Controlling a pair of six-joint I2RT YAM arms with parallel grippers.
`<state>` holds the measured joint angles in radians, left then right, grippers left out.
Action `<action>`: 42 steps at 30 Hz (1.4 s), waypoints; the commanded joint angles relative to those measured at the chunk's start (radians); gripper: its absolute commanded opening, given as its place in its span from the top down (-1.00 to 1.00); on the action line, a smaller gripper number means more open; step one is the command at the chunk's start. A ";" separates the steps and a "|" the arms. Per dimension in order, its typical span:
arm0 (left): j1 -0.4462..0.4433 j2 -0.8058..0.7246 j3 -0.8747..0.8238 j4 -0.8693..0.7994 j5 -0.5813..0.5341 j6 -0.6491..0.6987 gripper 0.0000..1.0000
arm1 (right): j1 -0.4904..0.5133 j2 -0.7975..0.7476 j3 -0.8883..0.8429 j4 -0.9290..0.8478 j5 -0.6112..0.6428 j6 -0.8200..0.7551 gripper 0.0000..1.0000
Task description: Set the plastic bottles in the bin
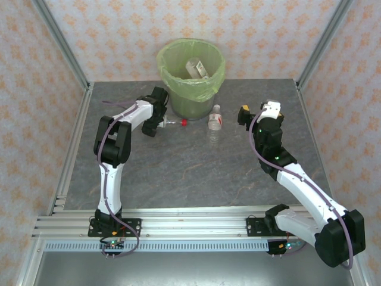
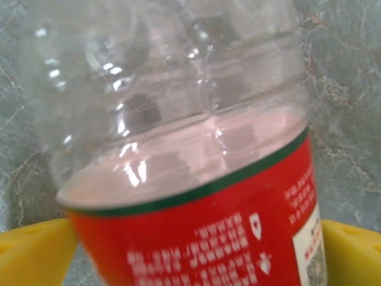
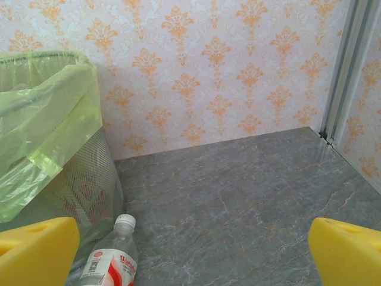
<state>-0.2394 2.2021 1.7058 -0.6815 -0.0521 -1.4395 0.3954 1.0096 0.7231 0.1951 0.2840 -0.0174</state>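
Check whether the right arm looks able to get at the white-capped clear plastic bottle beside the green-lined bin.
Probably yes. The right gripper, fingers open, has only bare grey table between it and the white-capped clear plastic bottle. The round green-lined bin close beside the bottle may crowd the approach.

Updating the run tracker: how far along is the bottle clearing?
Done: some bottles lie in the bin. In hand: left tool, open, straddles the red-capped bottle on the table, not lifted. Left: that one and the white-capped bottle; right tool is open, empty.
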 commanded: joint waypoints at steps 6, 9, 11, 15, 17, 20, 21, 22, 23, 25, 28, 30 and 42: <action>0.010 -0.071 -0.128 0.080 -0.058 0.169 -0.90 | -0.006 -0.014 -0.006 -0.021 0.003 -0.006 -0.98; 0.011 -0.101 -0.153 0.060 -0.101 0.286 -0.86 | -0.007 -0.011 -0.004 -0.024 0.003 -0.004 -0.98; 0.011 -0.123 -0.178 0.056 -0.127 0.358 -0.85 | -0.006 -0.008 -0.001 -0.020 0.007 -0.004 -0.98; 0.014 -0.177 -0.260 0.118 -0.111 0.504 -0.82 | -0.007 -0.003 -0.004 -0.013 0.015 -0.003 -0.98; 0.015 -0.199 -0.300 0.149 -0.096 0.566 -0.78 | -0.006 0.002 -0.005 -0.006 0.030 0.002 -0.98; 0.027 -0.202 -0.323 0.152 -0.071 0.638 -0.71 | -0.007 0.007 -0.008 -0.001 0.056 0.003 -0.98; 0.031 -0.200 -0.326 0.148 -0.066 0.653 -0.69 | -0.007 0.007 -0.007 0.001 0.065 0.003 -0.98; 0.036 -0.200 -0.333 0.150 -0.057 0.672 -0.67 | -0.006 0.009 -0.010 0.002 0.068 0.001 -0.98; 0.041 -0.202 -0.343 0.160 -0.049 0.690 -0.65 | -0.006 0.009 -0.010 0.003 0.072 -0.002 -0.98; 0.043 -0.207 -0.356 0.176 -0.048 0.722 -0.63 | -0.006 0.009 -0.008 0.002 0.065 -0.007 -0.98; 0.042 -0.201 -0.348 0.172 -0.060 0.760 -0.63 | -0.006 0.011 -0.008 0.001 0.055 -0.010 -0.98; 0.042 -0.193 -0.335 0.163 -0.062 0.779 -0.63 | -0.006 0.015 -0.007 0.002 0.053 -0.009 -0.98; 0.028 -0.179 -0.313 0.185 -0.021 0.864 -0.40 | -0.006 0.027 -0.008 0.002 0.039 -0.009 -0.98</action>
<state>-0.2089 2.0205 1.3743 -0.5049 -0.0597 -0.6258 0.3954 1.0332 0.7231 0.1829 0.3214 -0.0196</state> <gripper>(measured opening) 0.711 0.992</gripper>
